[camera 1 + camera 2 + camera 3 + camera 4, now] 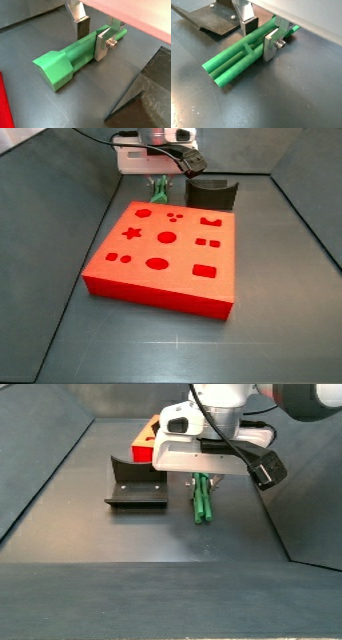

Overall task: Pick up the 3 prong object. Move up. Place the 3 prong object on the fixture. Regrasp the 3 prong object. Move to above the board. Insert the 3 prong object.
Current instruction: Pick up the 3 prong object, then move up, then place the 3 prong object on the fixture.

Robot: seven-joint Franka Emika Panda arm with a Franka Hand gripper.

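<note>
— Where is your gripper (pixel 93 36)?

— Low over the dark floor (pixel 298 95), behind the red board (pixel 167 253) in a side view. My two silver fingers (pixel 271 46) stand either side of the green 3 prong object (pixel 238 62), closed against its body.

— And the piece itself?

— It lies along the floor, prongs pointing away from my fingers. The fixture (pixel 136 484) stands just beside it, holding nothing; the board's cut-outs (pixel 158 263) are unfilled.

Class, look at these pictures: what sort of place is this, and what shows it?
Probably a robot test cell in a lab: grey walled floor, red board with shaped holes, dark fixture, and a gripper astride a green 3 prong object.
</note>
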